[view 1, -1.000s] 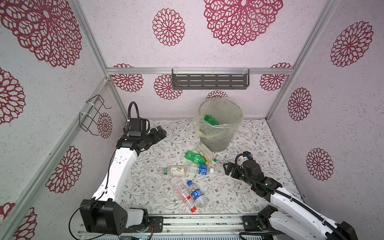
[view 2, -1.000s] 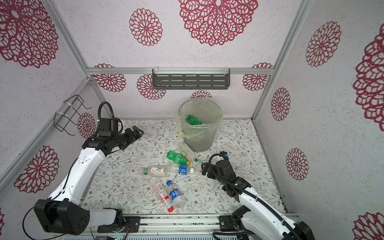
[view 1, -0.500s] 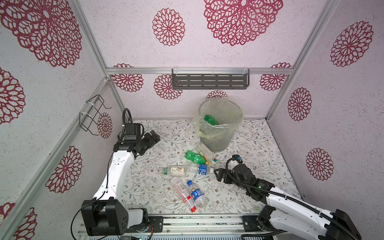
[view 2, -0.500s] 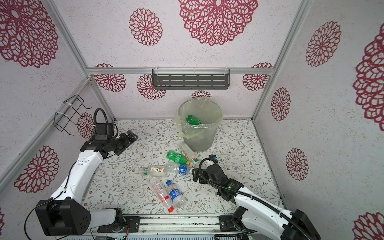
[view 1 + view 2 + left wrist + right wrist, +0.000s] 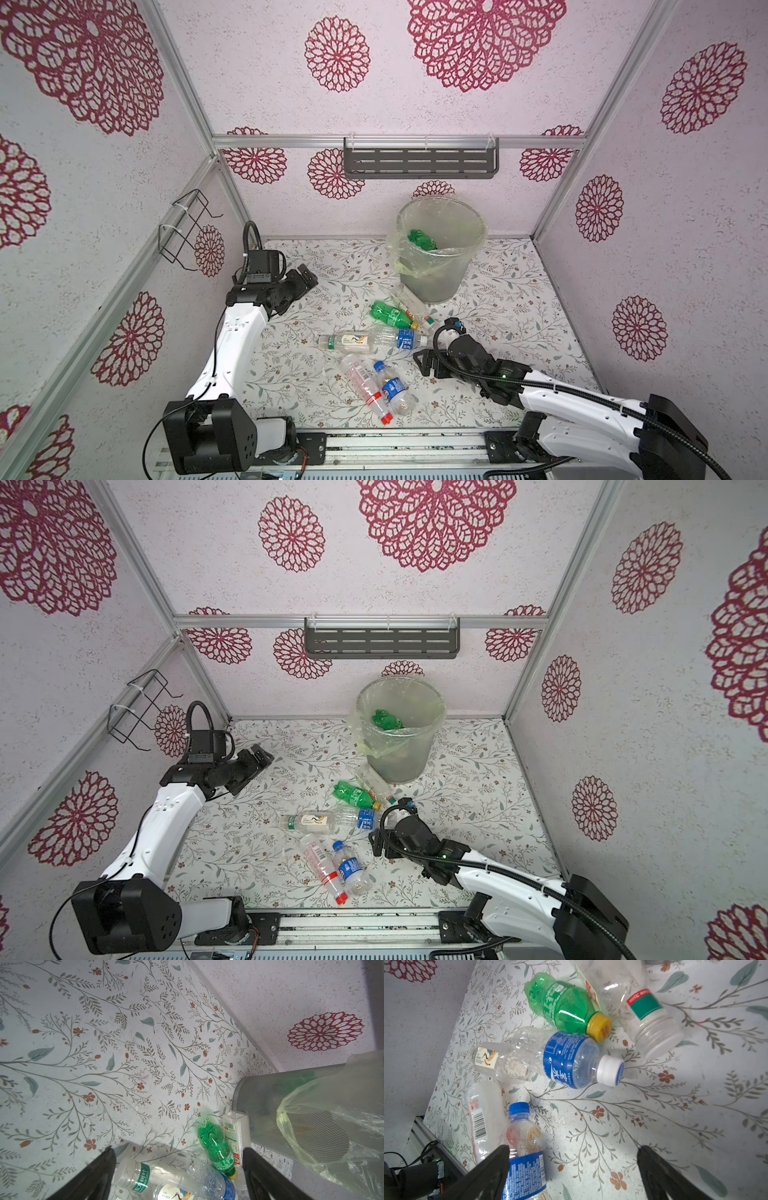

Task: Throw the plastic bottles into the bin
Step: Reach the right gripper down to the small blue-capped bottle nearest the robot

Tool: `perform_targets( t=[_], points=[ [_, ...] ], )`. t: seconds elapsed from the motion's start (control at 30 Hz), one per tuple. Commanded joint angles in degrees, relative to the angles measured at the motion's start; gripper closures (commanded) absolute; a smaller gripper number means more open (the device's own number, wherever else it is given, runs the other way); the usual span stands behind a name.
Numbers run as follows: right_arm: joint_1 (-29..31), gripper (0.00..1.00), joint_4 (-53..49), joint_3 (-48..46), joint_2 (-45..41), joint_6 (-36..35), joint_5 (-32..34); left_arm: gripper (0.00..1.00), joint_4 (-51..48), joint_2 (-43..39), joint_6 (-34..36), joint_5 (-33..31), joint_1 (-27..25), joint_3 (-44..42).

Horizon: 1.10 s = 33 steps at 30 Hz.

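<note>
The right claw (image 5: 423, 362) is spread wide, holding nothing, just beside 6 plastic bottles (image 5: 405, 337) lying on the table (image 5: 519, 299). The left claw (image 5: 306, 277) is spread wide too, empty. The bin (image 5: 440, 278) stands behind them.

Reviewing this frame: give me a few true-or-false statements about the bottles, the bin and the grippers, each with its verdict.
1. The left gripper and the right gripper are both open and hold nothing. True.
2. The bin lies tipped on its side. False: it stands upright on the table.
3. One green bottle lies inside the bin. True.
4. The other green bottle, lying on the table, has a red cap. False: its cap is yellow.
</note>
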Motion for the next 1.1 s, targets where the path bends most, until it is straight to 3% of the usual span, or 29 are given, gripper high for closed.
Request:
perform_targets(
  t=[0.0,1.07],
  points=[
    [2.3,0.01,1.2,3.4,1.9,1.6,1.1,0.03,1.1,-1.4,-0.5,-1.0,0.7,-0.4],
    [16.6,0.01,-2.9,15.8,20.4,-1.7,3.3,0.03,0.3,-2.4,0.3,-1.8,3.1,-1.7]
  ],
)
